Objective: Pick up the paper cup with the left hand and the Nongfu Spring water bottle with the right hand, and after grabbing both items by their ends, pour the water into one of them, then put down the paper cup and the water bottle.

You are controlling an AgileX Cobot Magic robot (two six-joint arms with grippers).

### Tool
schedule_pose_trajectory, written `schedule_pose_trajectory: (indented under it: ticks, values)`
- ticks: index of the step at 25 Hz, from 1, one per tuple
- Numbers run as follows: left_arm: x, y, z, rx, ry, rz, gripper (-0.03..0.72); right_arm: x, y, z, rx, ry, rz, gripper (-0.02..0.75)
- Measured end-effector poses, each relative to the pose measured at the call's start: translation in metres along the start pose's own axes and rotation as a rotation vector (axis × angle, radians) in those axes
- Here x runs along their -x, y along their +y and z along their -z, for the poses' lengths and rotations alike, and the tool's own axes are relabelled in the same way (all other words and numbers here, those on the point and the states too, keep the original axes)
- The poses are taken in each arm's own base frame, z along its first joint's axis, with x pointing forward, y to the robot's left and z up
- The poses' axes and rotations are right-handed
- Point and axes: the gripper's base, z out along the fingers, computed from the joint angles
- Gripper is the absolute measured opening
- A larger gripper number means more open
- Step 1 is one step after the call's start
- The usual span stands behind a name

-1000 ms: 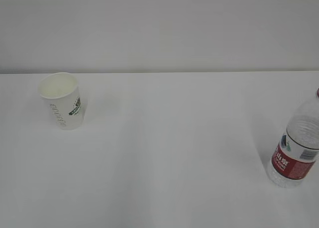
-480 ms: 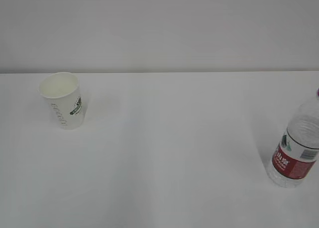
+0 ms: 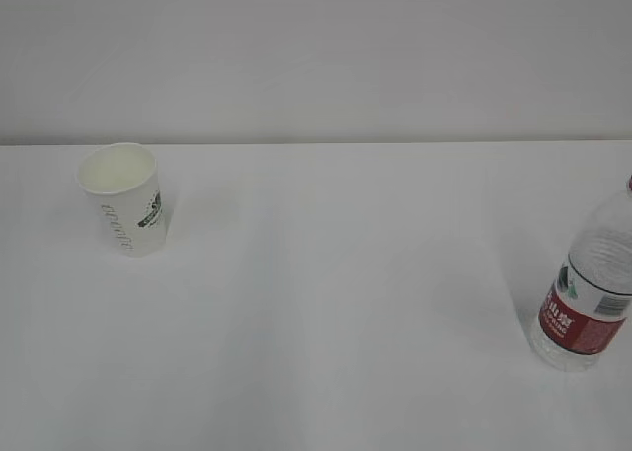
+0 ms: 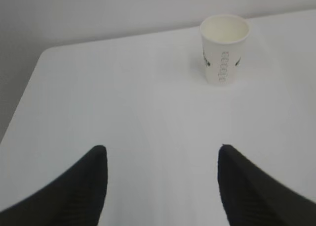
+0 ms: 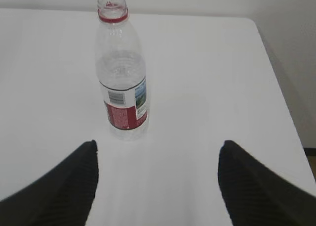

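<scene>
Presently, the small white tapered paper cup (image 3: 122, 211) with a dark green logo stands upright and open-mouthed on the far left of the plain white counter (image 3: 336, 303), untouched. Well apart from it, at the right edge of the exterior view, the clear ribbed plastic water bottle (image 3: 589, 278) with a red label and red neck ring stands upright, uncapped, with clear water (image 5: 122, 82) inside. In the left wrist view, the black left hand (image 4: 163, 181) sits short of the cup (image 4: 223, 48), fingers (image 4: 84, 186) spread apart and empty. In the right wrist view, the black right hand (image 5: 158, 181) sits short of the bottle (image 5: 122, 72), fingers (image 5: 247, 186) likewise wide apart, holding nothing.
</scene>
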Motion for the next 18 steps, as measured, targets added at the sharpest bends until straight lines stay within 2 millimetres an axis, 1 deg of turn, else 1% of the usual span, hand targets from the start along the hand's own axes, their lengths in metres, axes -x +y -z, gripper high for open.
schedule_pose_trajectory:
  ticks: [4, 9, 14, 18]
  values:
    - [0.008, -0.001, 0.001, -0.019, -0.083, 0.011, 0.512, 0.008, 0.000, 0.003, 0.001, -0.071, -0.002, 0.568]
    - [0.014, -0.003, 0.001, -0.033, -0.136, 0.019, 0.512, 0.014, 0.000, 0.004, 0.008, -0.143, -0.005, 0.568]
    - [0.028, -0.005, -0.012, -0.043, -0.139, 0.014, 0.512, 0.021, 0.001, 0.004, 0.011, -0.215, -0.006, 0.568]
    - [0.044, -0.007, -0.025, -0.055, -0.190, 0.014, 0.512, 0.032, 0.001, -0.005, 0.013, -0.215, -0.002, 0.568]
